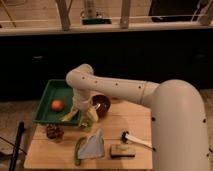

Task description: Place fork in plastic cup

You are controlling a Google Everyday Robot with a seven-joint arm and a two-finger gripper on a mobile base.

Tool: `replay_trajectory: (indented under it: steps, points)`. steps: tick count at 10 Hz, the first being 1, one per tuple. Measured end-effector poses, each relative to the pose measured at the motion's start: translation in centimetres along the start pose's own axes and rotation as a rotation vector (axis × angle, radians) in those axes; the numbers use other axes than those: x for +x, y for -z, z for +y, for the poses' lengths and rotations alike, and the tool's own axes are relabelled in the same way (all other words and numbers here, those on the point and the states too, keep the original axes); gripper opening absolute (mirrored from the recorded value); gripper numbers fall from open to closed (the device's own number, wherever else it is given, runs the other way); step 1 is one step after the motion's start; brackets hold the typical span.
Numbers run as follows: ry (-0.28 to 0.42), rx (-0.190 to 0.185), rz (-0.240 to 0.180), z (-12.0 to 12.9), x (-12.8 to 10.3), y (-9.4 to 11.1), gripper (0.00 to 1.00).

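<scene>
Reference landmark: the green tray, seated on the rear left part of the wooden table. Left of the tray and forward of it, a black pole stands beside the table edge, leaning slightly. Inside the tray, near its middle, lies an orange fruit. Directly in front of the tray's front rim, on the table, sits a dark brown knobbly object. The gripper hangs at the tray's front right corner, pointing down, partly over the tray rim and partly over the table. It is spread open; whether it is holding anything cannot be told. The fork cannot be made out at the gripper, in the tray or on the table. A pale shape sits just below the gripper at the same tray corner; whether this is the plastic cup cannot be told. Just right of the tray, close beside the gripper, stands a brown bowl. Forward and right of the tray lies a green item with a grey-blue cloth resting against it. Further right are a tan block and, just behind it, a white-handled tool with a dark head. The white arm runs from above the tray's right side to the robot body, well right of the tray.
</scene>
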Motion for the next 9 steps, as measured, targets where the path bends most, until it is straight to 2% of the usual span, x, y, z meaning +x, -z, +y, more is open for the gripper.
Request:
replay_trajectory:
  steps: [9]
  points:
    - [0.008, 0.002, -0.007, 0.04, 0.13, -0.07, 0.8]
